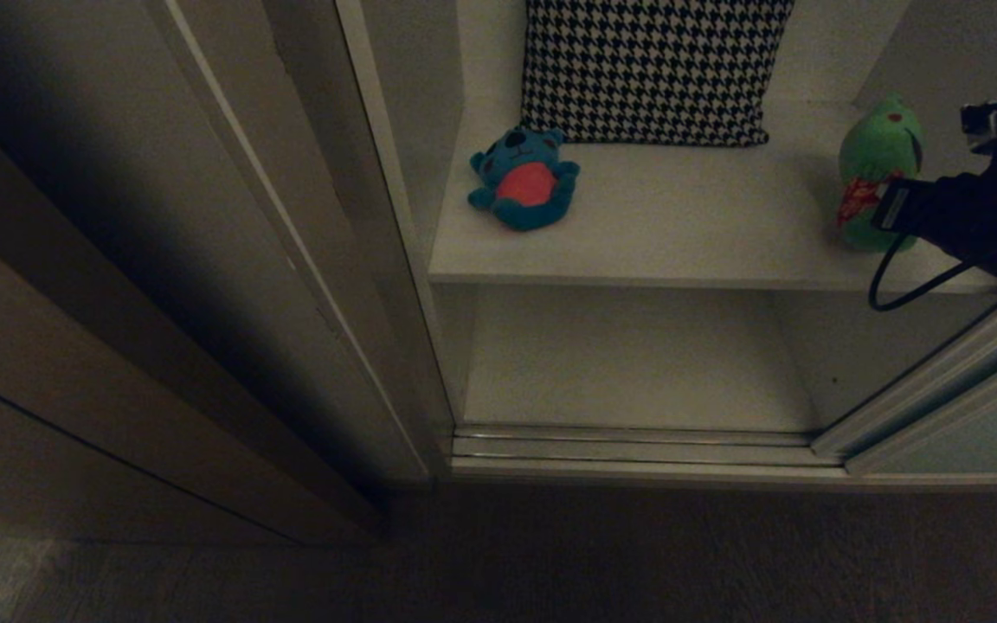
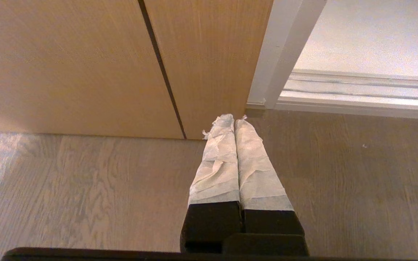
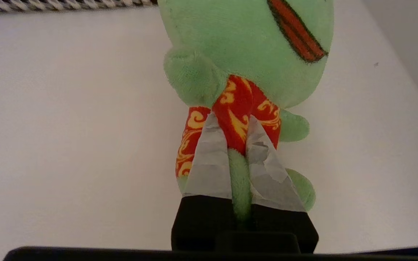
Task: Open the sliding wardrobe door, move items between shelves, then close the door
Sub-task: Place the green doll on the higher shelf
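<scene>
At the right edge of the head view, the right arm is cut off by the frame, and its dark bulk hides the lower right side of the green frog, so the grip cannot be read there. The right wrist view settles it: the right gripper has its 2 taped fingers clamped on the frog's red patterned trim and a fold of green plush. The frog stands upright at the right end of the upper shelf, and whether its feet touch the board is hard to say.

The teal-blue bear lies on its back near the left end of the same shelf, red belly up, just in front of a black-and-white houndstooth cushion whose top is cut off by the upper edge. Below, the lower shelf is dim and partly in shadow. The sliding wardrobe door shows only as a slanted strip in the lower right, above the floor tracks.

Brown wooden panels fill the dark left of the head view. In the left wrist view, the left gripper is pressed closed with nothing between its fingers, hanging over the wood-grain floor.
</scene>
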